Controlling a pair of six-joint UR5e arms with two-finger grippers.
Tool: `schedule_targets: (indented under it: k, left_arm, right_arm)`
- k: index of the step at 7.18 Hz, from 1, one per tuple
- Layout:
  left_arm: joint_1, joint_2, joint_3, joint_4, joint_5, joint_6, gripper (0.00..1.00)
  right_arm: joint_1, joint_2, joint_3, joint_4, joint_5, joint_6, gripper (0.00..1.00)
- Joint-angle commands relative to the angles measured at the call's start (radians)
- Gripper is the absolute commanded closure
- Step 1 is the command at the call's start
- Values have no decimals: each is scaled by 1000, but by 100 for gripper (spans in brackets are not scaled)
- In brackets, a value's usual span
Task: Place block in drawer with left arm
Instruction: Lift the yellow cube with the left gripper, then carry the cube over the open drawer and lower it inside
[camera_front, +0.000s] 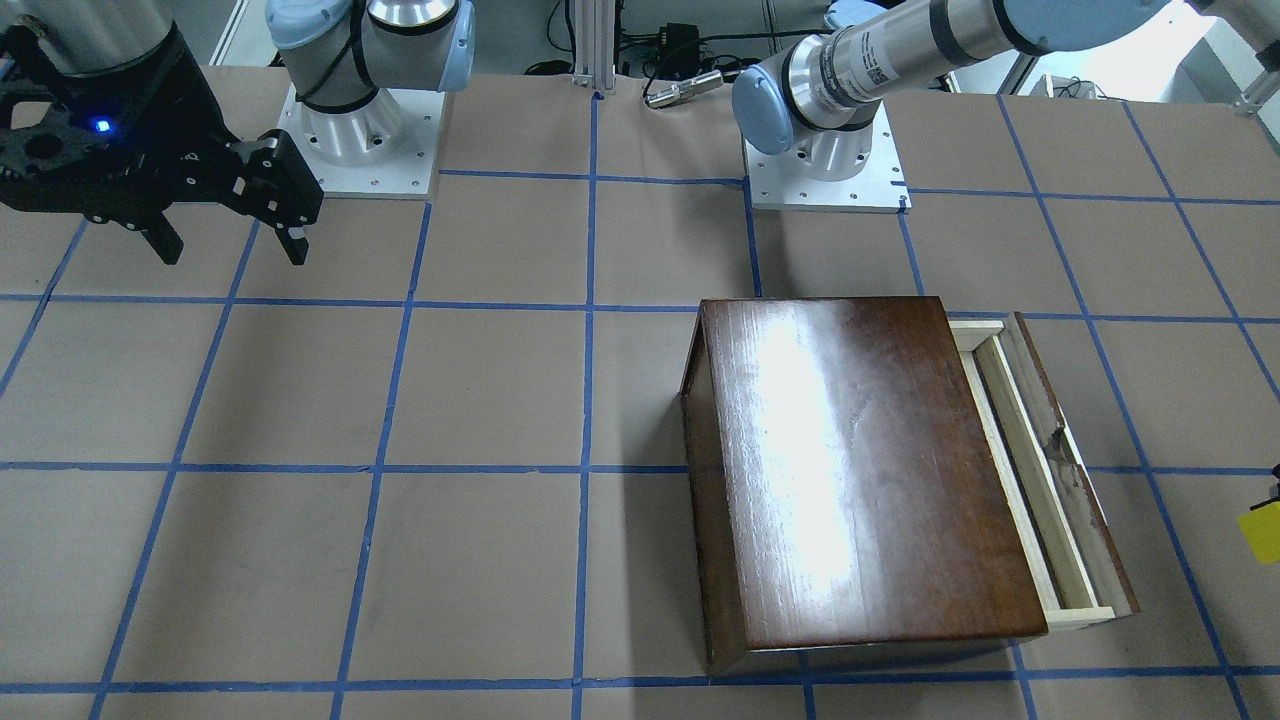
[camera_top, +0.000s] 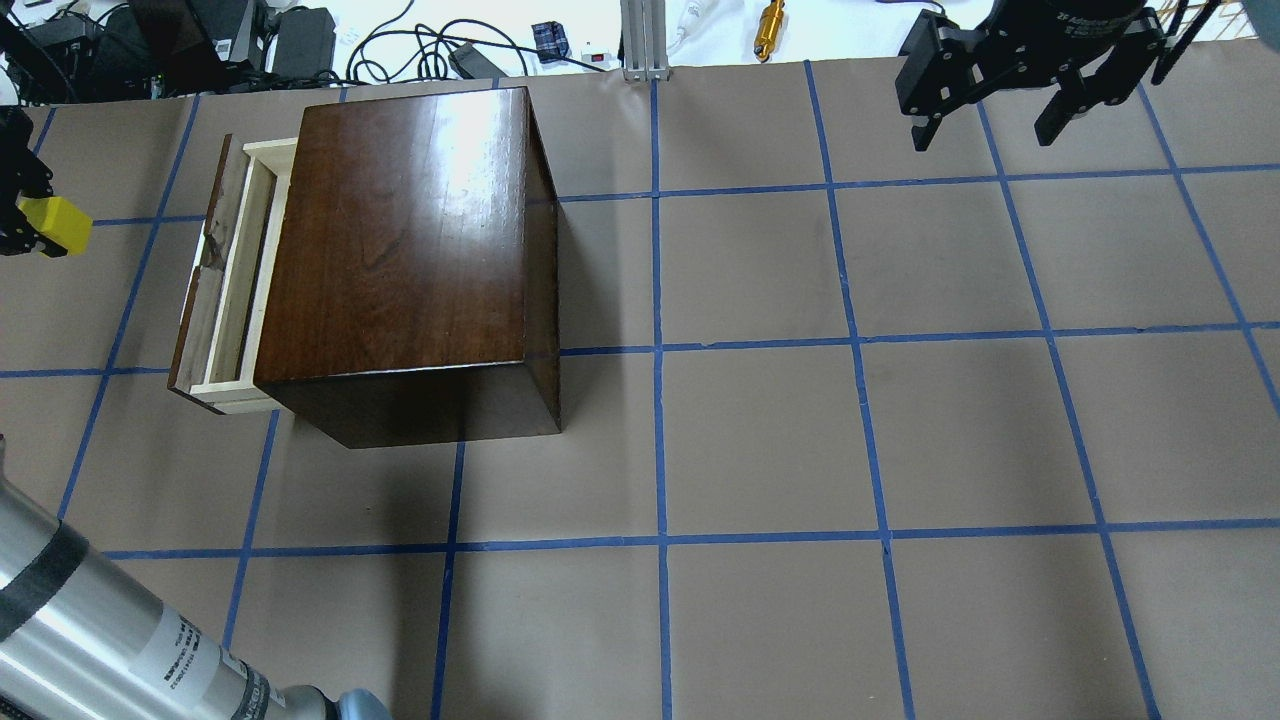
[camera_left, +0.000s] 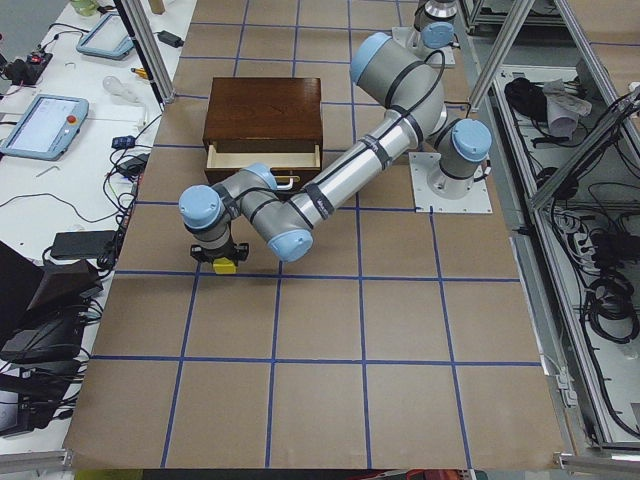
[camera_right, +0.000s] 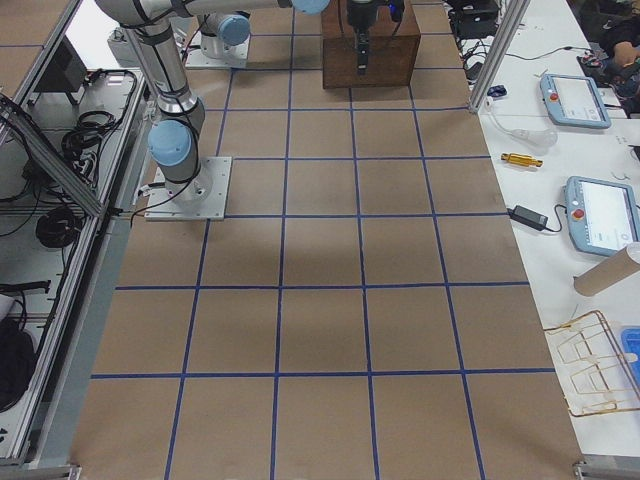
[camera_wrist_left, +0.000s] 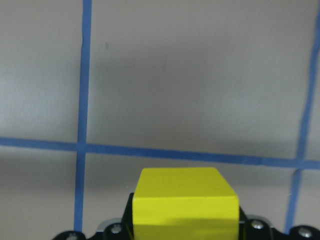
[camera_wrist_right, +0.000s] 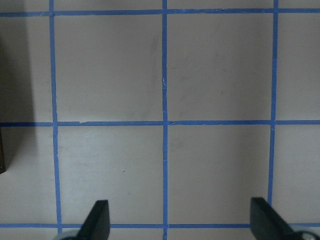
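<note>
My left gripper (camera_top: 30, 228) is shut on the small yellow block (camera_top: 58, 224) and holds it above the brown paper, apart from the drawer front. The block also shows in the left wrist view (camera_wrist_left: 185, 202), the front-facing view (camera_front: 1262, 530) and the left side view (camera_left: 225, 266). The drawer (camera_top: 235, 270) stands partly pulled out of the glossy dark-brown wooden box (camera_top: 410, 230), and the part of its inside that shows is bare. My right gripper (camera_top: 985, 135) is open and empty, up at the far right, away from the box; both its fingers (camera_wrist_right: 97, 220) show in the right wrist view.
The table is brown paper with a blue tape grid (camera_top: 660, 350). Cables, a gold connector (camera_top: 771, 17) and an aluminium post (camera_top: 640, 40) lie past the far edge. The arm base plates (camera_front: 360, 140) sit on the robot's side. Tablets (camera_left: 45, 125) lie on the operators' bench.
</note>
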Motion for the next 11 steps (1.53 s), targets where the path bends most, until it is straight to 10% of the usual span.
schedule_targets:
  k: [1,7,11]
  left_arm:
    - [-63,121,-10,-124,12,-42,100]
    - [-282,399,-390,2,50,-314,100]
    - [-295,382,-435,87,35,-249,100]
  right_arm:
    - [-1,1,0,0,0,0,0]
    - [0,-1,0,0,0,0,0]
    - [0,1,0,0,0,0,0]
